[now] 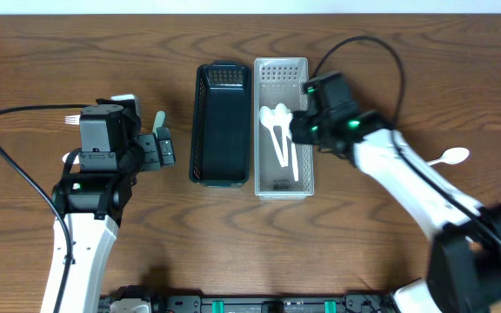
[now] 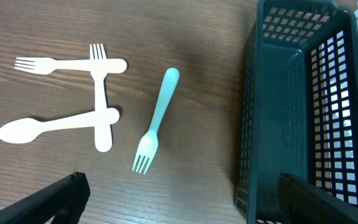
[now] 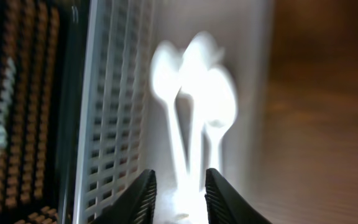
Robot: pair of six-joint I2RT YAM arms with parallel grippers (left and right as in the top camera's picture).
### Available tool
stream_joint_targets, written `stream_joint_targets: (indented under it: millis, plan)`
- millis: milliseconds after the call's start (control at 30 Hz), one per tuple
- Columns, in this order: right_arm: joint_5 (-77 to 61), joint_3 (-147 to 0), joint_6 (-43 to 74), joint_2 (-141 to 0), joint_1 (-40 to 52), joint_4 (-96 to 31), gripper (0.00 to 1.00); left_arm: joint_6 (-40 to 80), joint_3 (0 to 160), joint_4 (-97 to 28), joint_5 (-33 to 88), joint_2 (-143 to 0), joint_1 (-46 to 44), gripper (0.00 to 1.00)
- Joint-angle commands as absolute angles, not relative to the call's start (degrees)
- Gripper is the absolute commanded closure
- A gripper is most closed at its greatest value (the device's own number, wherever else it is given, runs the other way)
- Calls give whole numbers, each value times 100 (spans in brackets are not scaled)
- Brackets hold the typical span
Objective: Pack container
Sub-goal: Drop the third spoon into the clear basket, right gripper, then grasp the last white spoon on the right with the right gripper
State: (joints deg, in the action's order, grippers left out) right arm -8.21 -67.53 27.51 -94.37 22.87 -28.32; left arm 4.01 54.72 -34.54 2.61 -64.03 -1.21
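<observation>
Currently the right gripper [image 3: 178, 190] hangs over the white basket [image 1: 282, 71], where three white spoons [image 3: 194, 81] lie; whether its blurred, close-set fingers [image 3: 143, 196] pinch one is unclear. The left gripper [image 2: 188, 208] gapes wide above a teal fork [image 2: 157, 118] beside the dark basket [image 2: 253, 124].

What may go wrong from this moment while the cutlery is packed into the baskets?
1. The white forks and a white spoon lie crossed on the table, so the open left gripper may drag or lift several together.
2. A loose spoon lies close beside the right arm; a swing of that arm might sweep it away.
</observation>
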Motion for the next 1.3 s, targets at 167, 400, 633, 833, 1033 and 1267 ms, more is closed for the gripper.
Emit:
stream_joint_targets:
  millis: [167, 400, 633, 833, 1033, 1267]
  plan:
    - [174, -7019, 3133, -8261, -1, -4051, 68, 305, 5583, -3470, 235, -6431, -93, 2]
    - [233, -6676, 3361, -8925, -1581, -4991, 64, 305, 5583, -3470, 235, -6431, -93, 2]
    - [235, -6455, 3879, -9754, -2062, -5168, 66, 305, 5583, -3470, 235, -6431, -93, 2]
    - [193, -6438, 4167, -10278, -2279, -4919, 62, 305, 5583, -3470, 235, -6431, -93, 2]
    - [54, -6438, 4178, -10687, -2344, -4491, 59, 305, 5583, -3470, 235, -6431, -93, 2]
    - [-375, -6438, 4178, -10855, -2342, -3994, 55, 305, 5583, -3470, 235, -6431, -93, 2]
